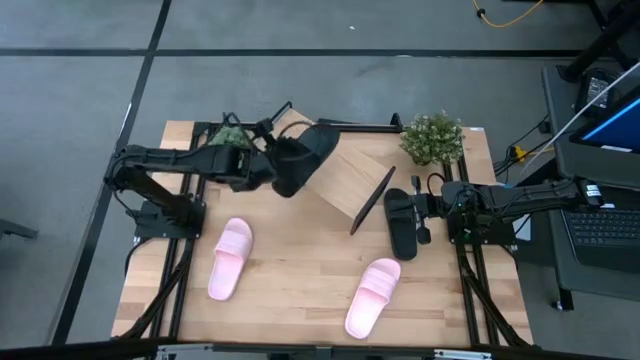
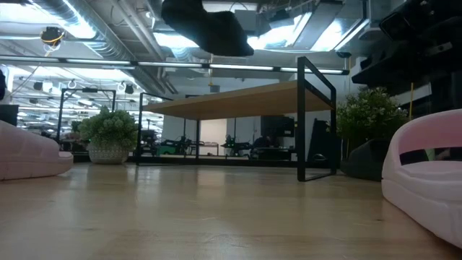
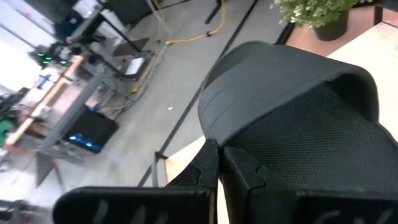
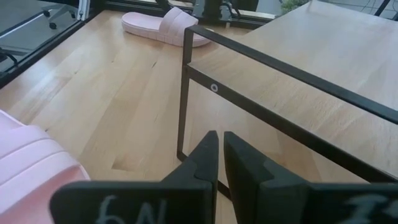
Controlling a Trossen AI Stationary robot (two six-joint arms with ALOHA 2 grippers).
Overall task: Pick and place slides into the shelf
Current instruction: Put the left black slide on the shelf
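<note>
A: Above the shelf's (image 1: 352, 180) far left corner, left gripper (image 1: 268, 168) holds one black slide (image 1: 302, 158) in the air. Jaws pressed together on the sandal's edge, strap side up; the low view shows it hanging clear over the board, not touching.

B: Which way does it lie from the jaws?

A: It lies ahead and off to the right of them. Long axis points toward the shelf's far edge, slantwise to the arm. The board sits just below and forward of the sandal. My read: the coming move is a lowering, and it turns on that gap between sole and slanted board.

B: Right side?

A: Right gripper (image 1: 432, 205) waits well above the desk at the shelf's near right corner, jaws nearly closed on nothing, seen in its wrist view with the black frame post just ahead. The second black slide (image 1: 402, 222) lies on the desk (image 1: 300, 280) below those jaws, long axis crosswise to the arm. Right arm is clearly the nearer for that one.

B: Pink ones?

A: Both on the desk, well apart from either pair of jaws. Left pink slide (image 1: 230, 259) is nearer the left arm, right pink slide (image 1: 373, 296) nearer the right. None sits on the shelf yet.
</note>
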